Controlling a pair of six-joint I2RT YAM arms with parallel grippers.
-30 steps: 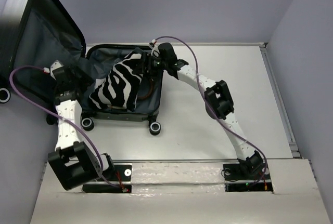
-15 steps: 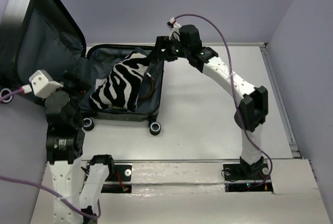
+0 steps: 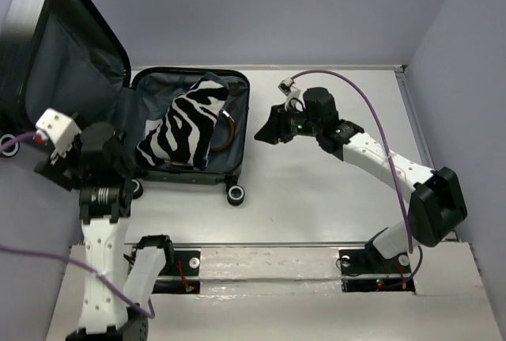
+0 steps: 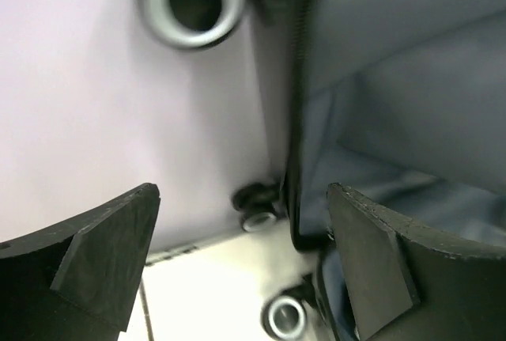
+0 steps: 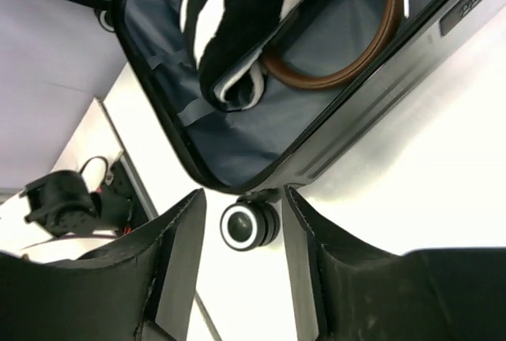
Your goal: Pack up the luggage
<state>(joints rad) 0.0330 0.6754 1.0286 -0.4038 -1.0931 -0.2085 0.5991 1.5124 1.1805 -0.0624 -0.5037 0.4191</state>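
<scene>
The luggage (image 3: pixel 240 111) lies open on the table, its lid (image 3: pixel 71 48) standing up at the back left, dark grey lining showing. A zebra-striped cloth (image 3: pixel 186 123) and a brown ring-shaped strap (image 3: pixel 230 129) lie in the base. My left gripper (image 3: pixel 125 163) is open and empty high up to the left of the base, by the near side of the raised lid; its view shows the lid lining (image 4: pixel 411 80) and wheels (image 4: pixel 257 214). My right gripper (image 3: pixel 265 129) is open and empty, off the luggage's right side. Its view shows the cloth (image 5: pixel 237 17), the strap (image 5: pixel 340 64) and a wheel (image 5: pixel 249 225) between its fingers, farther off.
The luggage wheels (image 3: pixel 235 194) stand at its near edge. Bare white table (image 3: pixel 340 198) lies to the right of the luggage. Purple walls close in the left, back and right sides. A raised strip (image 3: pixel 277 262) runs along the near edge by the arm bases.
My right gripper has drawn back from the luggage's far right corner to the table on its right. My left arm has swung up and back to the left of the base.
</scene>
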